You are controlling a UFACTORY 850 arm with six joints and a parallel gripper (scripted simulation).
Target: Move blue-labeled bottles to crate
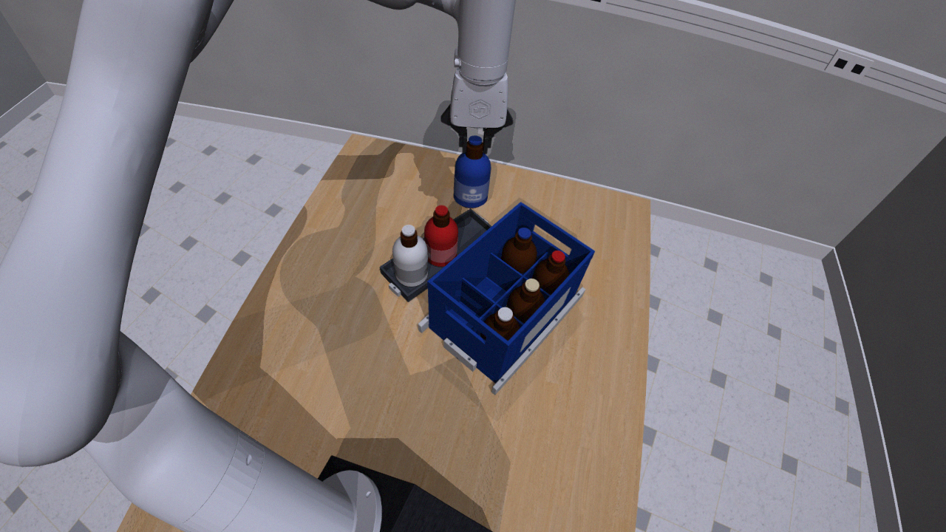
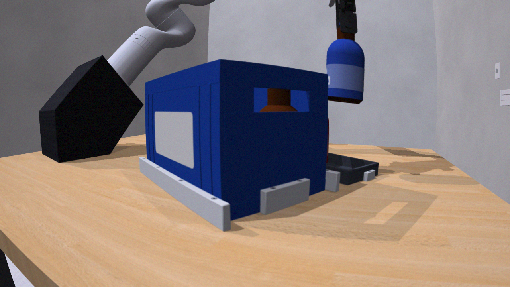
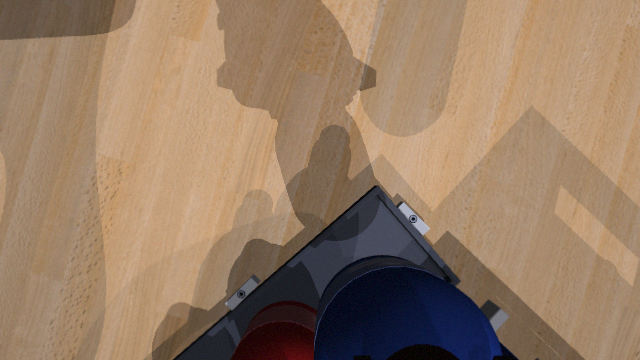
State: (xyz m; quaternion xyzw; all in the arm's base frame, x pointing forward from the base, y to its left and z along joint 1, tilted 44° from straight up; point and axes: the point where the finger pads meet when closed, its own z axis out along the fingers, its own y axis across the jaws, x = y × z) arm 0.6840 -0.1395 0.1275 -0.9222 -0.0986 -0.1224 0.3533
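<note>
My gripper [image 1: 474, 142] is shut on the neck of the blue-labeled bottle [image 1: 472, 176] and holds it upright in the air, above the far end of the dark tray [image 1: 429, 264]. In the side view the bottle [image 2: 345, 72] hangs with its base a little below the rim of the blue crate [image 2: 235, 135]. In the wrist view the bottle [image 3: 405, 315] fills the lower edge over the tray [image 3: 345, 260]. A red-labeled bottle [image 1: 441, 236] and a white-labeled bottle [image 1: 409, 256] stand on the tray. The crate [image 1: 511, 289] holds several brown bottles and has empty slots [image 1: 485, 291] on its left side.
Grey stop blocks [image 2: 283, 195] and a grey rail [image 2: 183, 192] lie against the crate's base on the wooden table. The arm's black base [image 2: 89, 110] stands behind the crate in the side view. A wall is close behind the table's far edge.
</note>
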